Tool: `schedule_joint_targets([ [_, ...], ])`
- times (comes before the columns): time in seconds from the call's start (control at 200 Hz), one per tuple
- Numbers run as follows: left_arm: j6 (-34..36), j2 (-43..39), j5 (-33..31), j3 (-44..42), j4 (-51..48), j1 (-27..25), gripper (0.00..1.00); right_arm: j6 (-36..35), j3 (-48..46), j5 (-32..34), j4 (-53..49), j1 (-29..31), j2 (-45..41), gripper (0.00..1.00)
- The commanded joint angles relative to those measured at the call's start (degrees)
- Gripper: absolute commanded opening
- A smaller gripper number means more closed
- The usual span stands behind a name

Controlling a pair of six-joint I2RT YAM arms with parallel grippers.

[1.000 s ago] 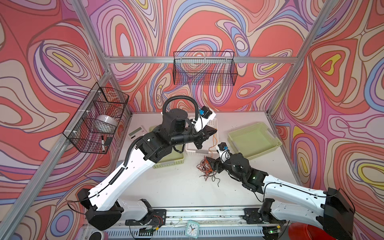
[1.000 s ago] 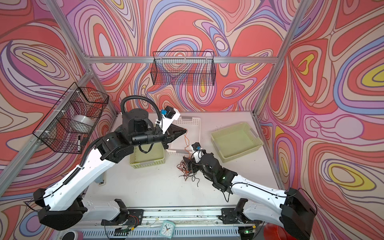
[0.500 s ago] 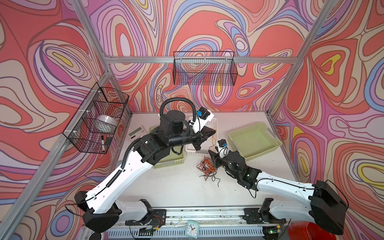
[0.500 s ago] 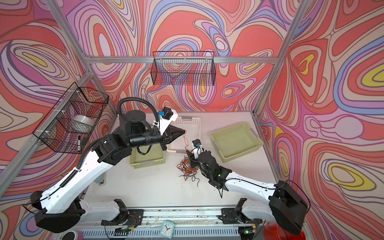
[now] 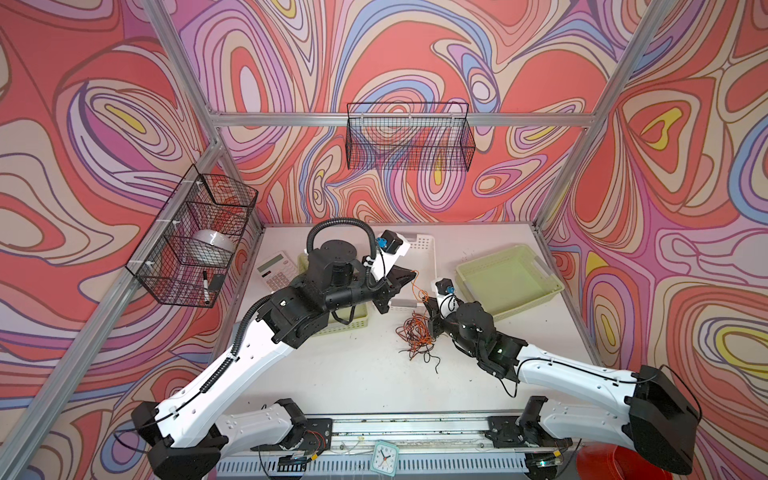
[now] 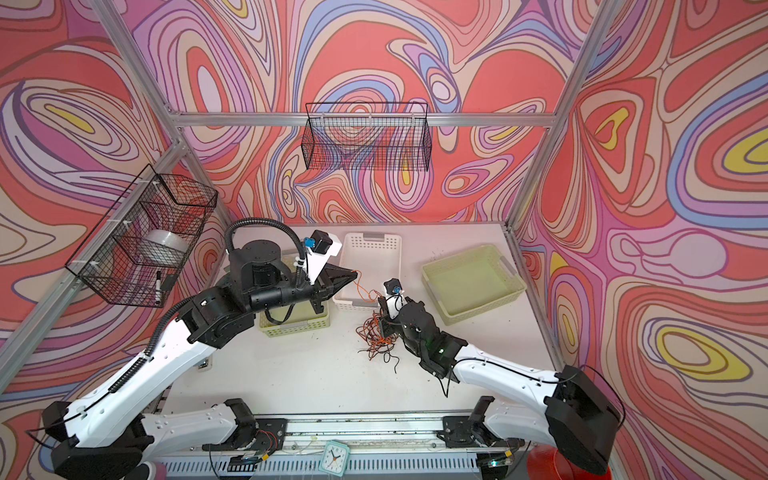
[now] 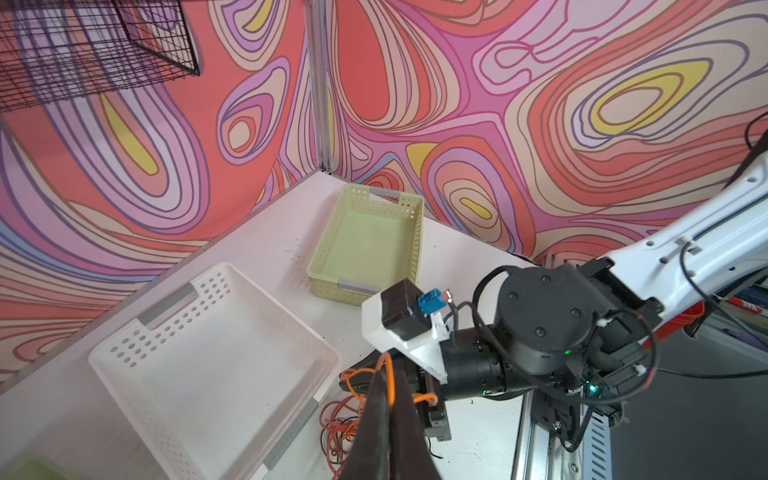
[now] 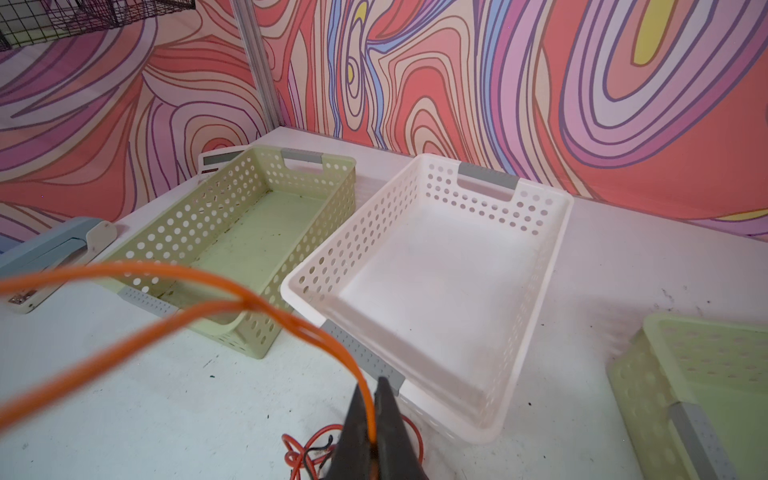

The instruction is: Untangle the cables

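Table lies bare toward 6 o'clock of the cable tangle. White basket edge at 12, wide green basket at 2, narrow green basket at 9. My L pincer, raised at 12, is clamped tight on an orange cable. R pincer pinches it too, at the tangle's 1 o'clock edge

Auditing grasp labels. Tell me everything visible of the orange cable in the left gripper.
The orange cable is a thin, floppy wire. The left gripper has its fingers shut on it, raised; from there it sags in loose curves to the right gripper, likewise shut on orange wire. In the right wrist view two strands merge before those fingers. Lower down it joins the tangle; whether it is one cable throughout cannot be told.
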Motion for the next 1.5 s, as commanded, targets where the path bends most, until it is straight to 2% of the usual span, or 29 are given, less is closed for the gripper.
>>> schedule_joint_targets([
  [0.0, -2.8, -2.71, -0.06, -4.73, 3.64, 1.83, 0.29, -0.9, 3.22, 0.09, -4.32, -0.3, -1.85, 0.0],
  [0.04, -3.31, -3.77, 0.5, -6.57, 3.98, 2.66, 0.51, -0.87, 3.95, -0.05, -5.51, -0.29, -2.12, 0.0],
  [0.105, -3.48, -5.61, -0.32, -9.48, 4.48, 3.59, 0.69, -0.7, 5.06, -0.09, -7.47, -0.35, -2.23, 0.0],
  [0.225, -0.31, -8.29, -4.78, -12.3, 2.98, 3.73, 0.86, -0.48, 7.22, -0.15, -11.24, -0.78, -1.08, 0.0],
  [0.26, 1.11, -8.56, -5.84, -12.4, 2.12, 3.69, 0.94, -0.61, 7.79, -0.17, -12.17, -1.02, -0.69, 0.0],
  [0.29, 2.42, -8.57, -6.34, -12.1, 0.9, 3.7, 0.96, -0.8, 8.24, -0.64, -12.73, -1.14, -0.42, 0.0],
  [0.371, 5.09, -7.93, -8.5, -10.74, -2.84, 3.67, 0.99, -1.31, 9.49, -1.09, -14.18, -1.41, 0.2, 0.0],
  [0.491, 7.12, -7.49, -17.12, -8.64, -9.65, 3.95, 1.0, -1.86, 11.37, 0.34, -18.07, -2.55, 0.29, 0.0],
  [0.741, 11.32, -9.9, -21.73, -10.57, -15.52, 4.7, 1.0, -0.96, 12.58, -1.09, -21.72, -7.9, -0.83, 0.0],
  [0.861, 14.43, -10.41, -18.27, -10.46, -20.51, 5.27, 1.0, -1.34, 13.47, -1.68, -22.48, -8.96, 0.08, 0.0],
  [0.956, 12.78, -9.54, -14.31, -9.67, -23.38, 5.27, 0.97, -0.84, 14.72, -2.93, -23.65, -10.14, 1.18, 0.0],
  [1.097, 9.49, -7.46, -3.43, -11.87, -11.44, 5.27, 0.97, -3.33, 14.85, -6.23, -21.94, -10.18, 2.47, 0.0],
  [1.287, 3.18, 6.46, 8.02, -6.47, 0.55, 5.03, 0.95, -5.89, 15.73, -8.47, -21.96, -10.15, 3.92, 0.0],
  [1.342, 2.03, 9.48, 9.55, -6.17, 3.59, 4.92, 0.96, -6.01, 15.69, -9.19, -21.35, -10.15, 3.84, 0.0],
  [1.492, -0.24, 14.31, 8.89, -8.34, 12.86, 4.83, 0.98, -6.38, 15.51, -12.07, -20.15, -10.14, 4.05, 0.0],
])
